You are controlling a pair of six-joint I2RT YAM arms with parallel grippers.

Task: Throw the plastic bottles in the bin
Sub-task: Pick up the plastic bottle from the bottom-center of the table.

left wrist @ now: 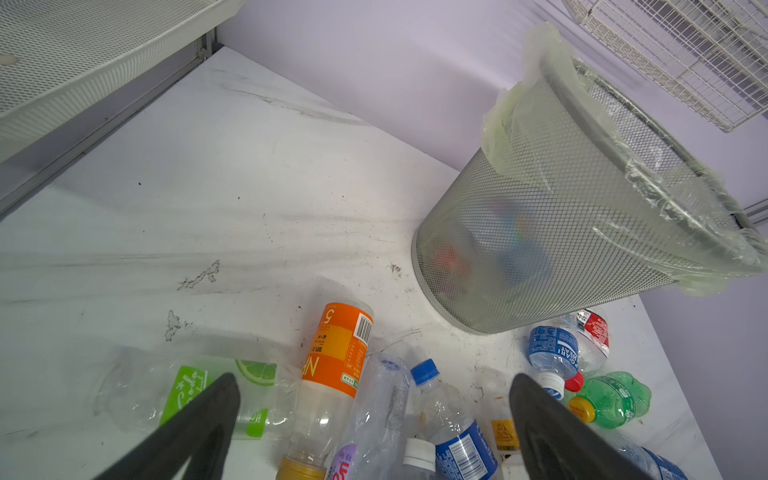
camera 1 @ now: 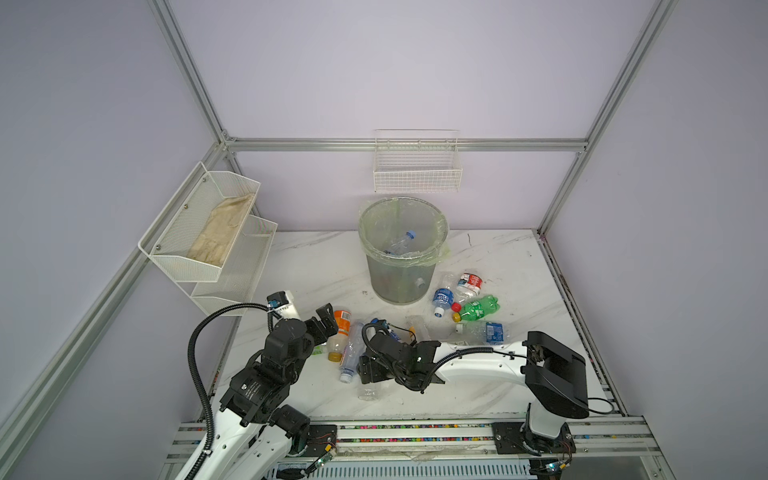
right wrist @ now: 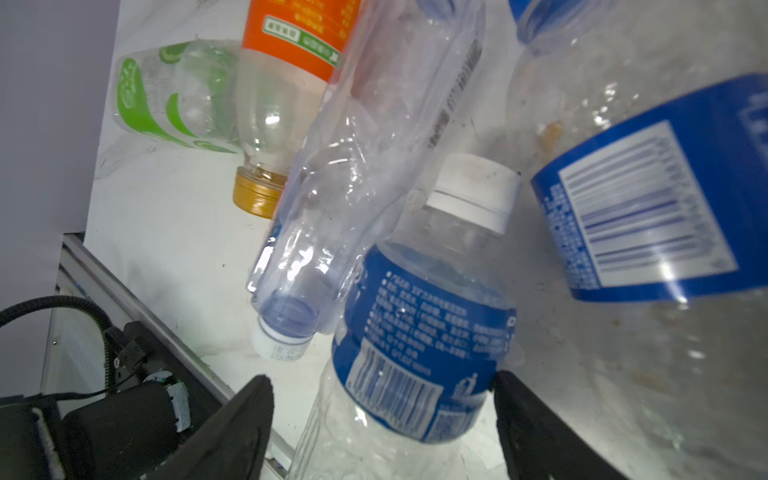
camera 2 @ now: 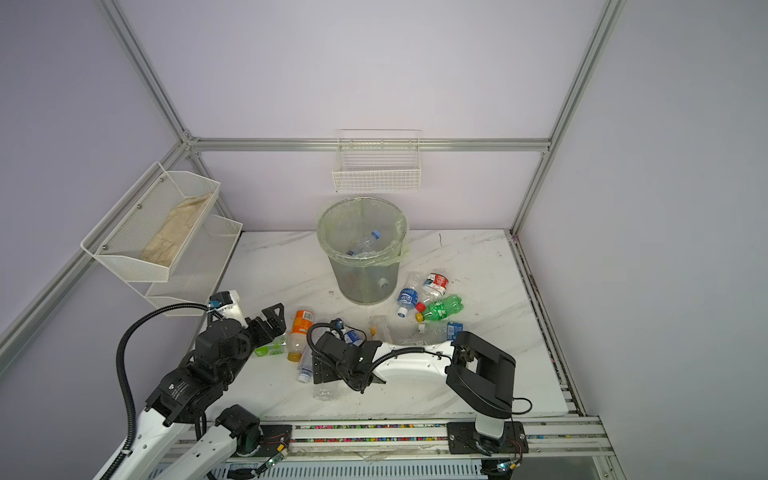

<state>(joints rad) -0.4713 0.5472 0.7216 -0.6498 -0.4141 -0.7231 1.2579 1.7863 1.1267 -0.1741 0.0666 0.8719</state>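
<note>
- Now, the bottle in play: a clear blue-label bottle [right wrist: 419,332] with a white cap lies in the near pile on the bench [camera 1: 299,266], right between the fingers of the right gripper [right wrist: 380,415].
- Those fingers are spread either side of it. One looks to brush the label and the other stands clear, so there's no pinch yet.
- Crowding it are a crushed clear bottle [right wrist: 353,166], an orange-label bottle [camera 1: 341,332] and a green-label bottle [left wrist: 187,390], all lying down.
- Further out, a green-tinted bottle [camera 1: 480,308] and a few others lie near the foot of the bin.
- The bin [camera 1: 395,278] stands upright at the back of the bench, with a blue-capped bottle [camera 1: 401,243] showing inside.
- Over the pile hangs the left gripper [left wrist: 372,386], fingers wide apart, holding nothing.
- Step in hand, by my reading: the grab, with plenty of bottles left to clear.
- Next up, the fingers need to close on the label band, lift clear of the neighbours, carry above the rim and let go. Thin plastic could buckle or slip.
</note>
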